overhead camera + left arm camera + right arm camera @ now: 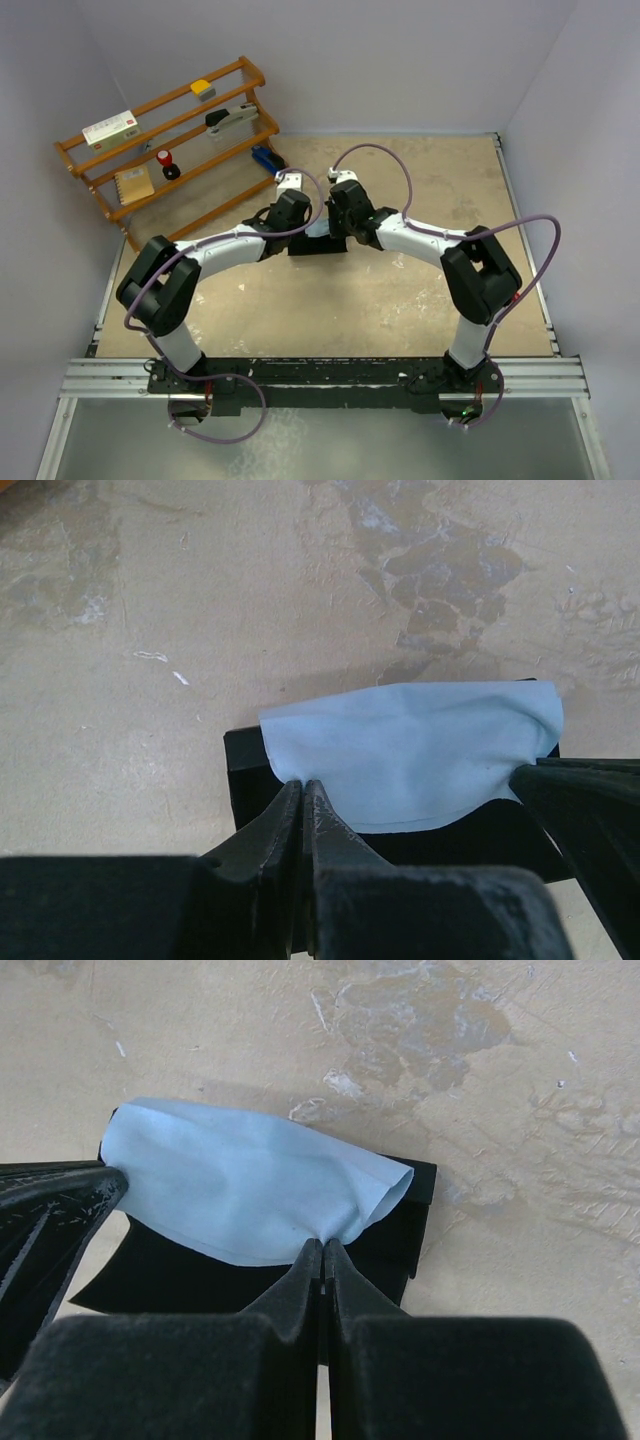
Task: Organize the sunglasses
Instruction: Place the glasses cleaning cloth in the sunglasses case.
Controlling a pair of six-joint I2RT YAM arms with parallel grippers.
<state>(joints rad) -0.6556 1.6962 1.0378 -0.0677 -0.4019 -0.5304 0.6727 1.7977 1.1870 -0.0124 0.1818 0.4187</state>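
Pinching blue cloth (420,750) (over black case (248,772)): left end effector (303,792), right end effector (322,1252).

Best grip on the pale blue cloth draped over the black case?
Probably its near-edge corners, from the arms' side: the pale blue cloth is thin and limp over the long black rectangular case, so only a pinched edge holds. The left gripper and right gripper are each shut on one corner.

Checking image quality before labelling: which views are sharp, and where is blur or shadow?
Top view: soft even light, all sharp, faint shadows on the table. Left wrist: cloth and case sharp, near fingers dark and blurred. Right wrist: cloth crisp, its fingers soft; no glare anywhere.
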